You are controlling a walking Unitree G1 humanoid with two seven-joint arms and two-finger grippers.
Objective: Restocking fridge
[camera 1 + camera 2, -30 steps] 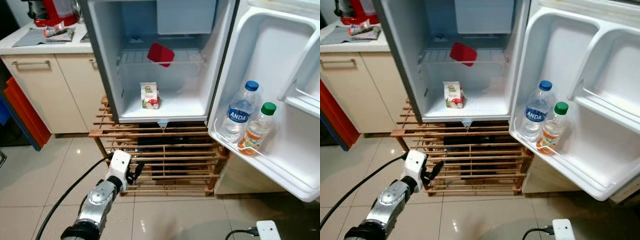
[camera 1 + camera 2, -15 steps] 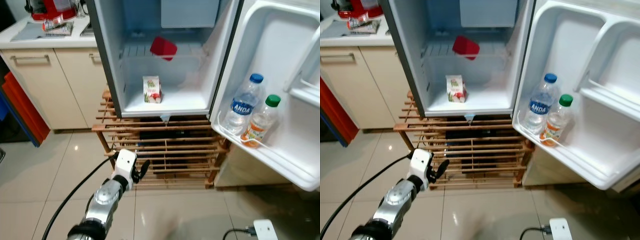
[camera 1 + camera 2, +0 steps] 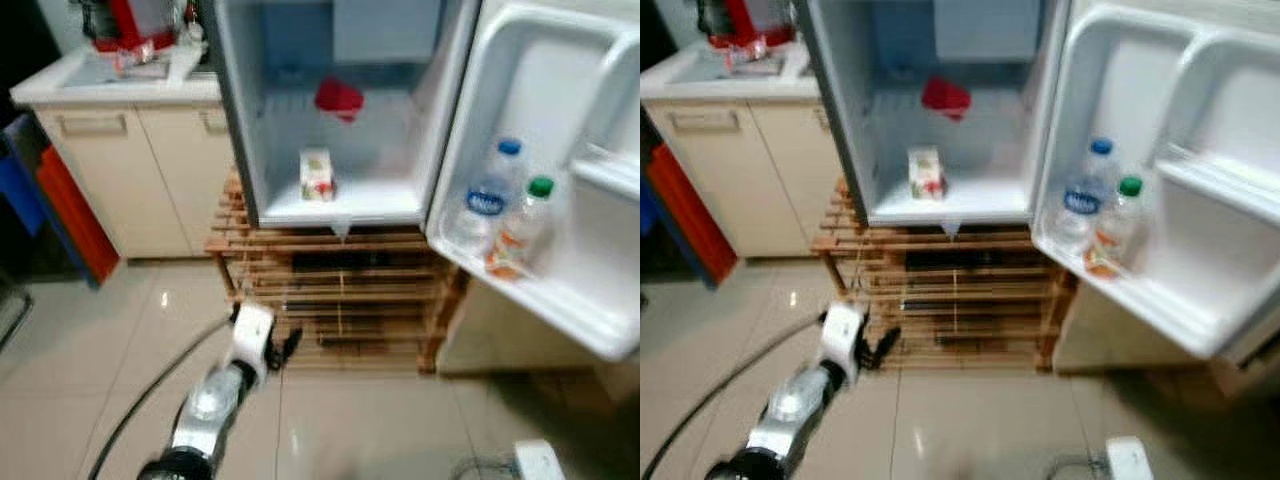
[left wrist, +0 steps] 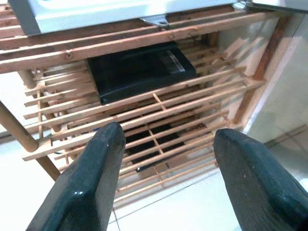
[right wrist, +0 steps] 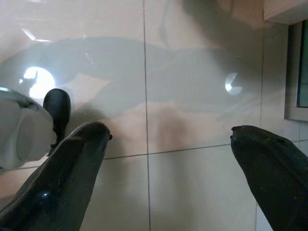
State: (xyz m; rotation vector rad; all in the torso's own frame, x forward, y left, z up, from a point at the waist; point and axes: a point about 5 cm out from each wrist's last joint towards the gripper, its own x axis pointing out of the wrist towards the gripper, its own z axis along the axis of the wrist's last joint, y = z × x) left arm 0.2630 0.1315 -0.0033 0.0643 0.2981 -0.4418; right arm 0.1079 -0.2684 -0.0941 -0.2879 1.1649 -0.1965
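The open fridge holds a carton near its floor's front edge; two bottles stand in the door shelf. Both the left gripper and right gripper gape empty.

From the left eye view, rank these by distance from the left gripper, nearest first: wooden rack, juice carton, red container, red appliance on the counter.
Measured from the left gripper:
1. Wooden rack, right in front of it, under the fridge.
2. Juice carton, on the fridge floor.
3. Red container, on the wire shelf above.
4. Red appliance, on the counter's far left.
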